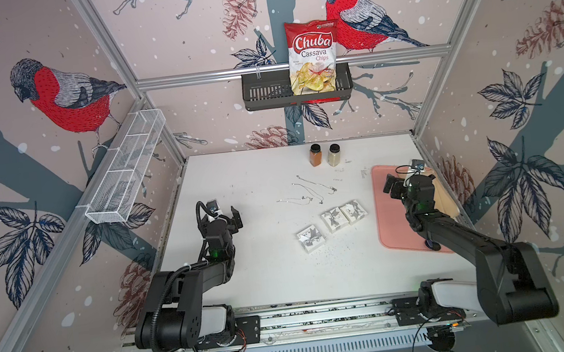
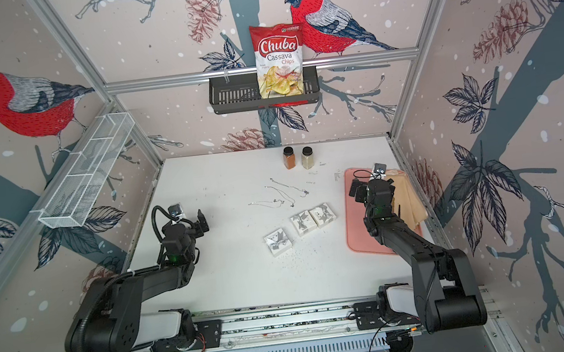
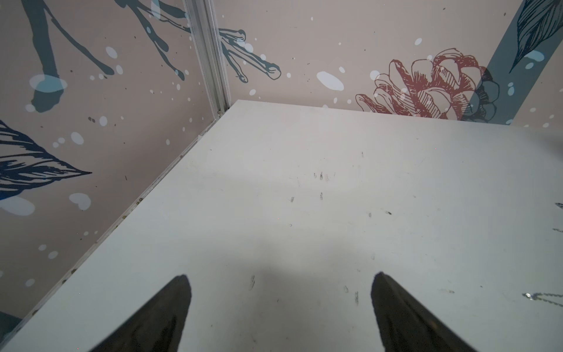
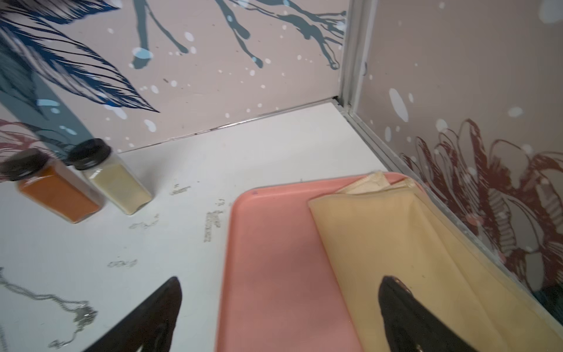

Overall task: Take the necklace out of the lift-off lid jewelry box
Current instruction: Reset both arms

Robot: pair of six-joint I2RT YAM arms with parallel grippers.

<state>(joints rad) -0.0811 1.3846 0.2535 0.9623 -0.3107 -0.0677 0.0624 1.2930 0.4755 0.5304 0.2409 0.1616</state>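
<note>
Left pincer (image 3: pixel 280 275) and right pincer (image 4: pixel 279 278) hover open and empty, flanking the jewelry boxes (image 1: pixel 333 219). Necklaces (image 1: pixel 310 190) lie loose on the table (image 1: pixel 266 275), so extraction appears finished.

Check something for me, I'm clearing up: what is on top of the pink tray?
A folded beige cloth lies along the pink tray's wall-side edge. In both top views the right arm covers part of the tray, hiding what lies beneath.
</note>
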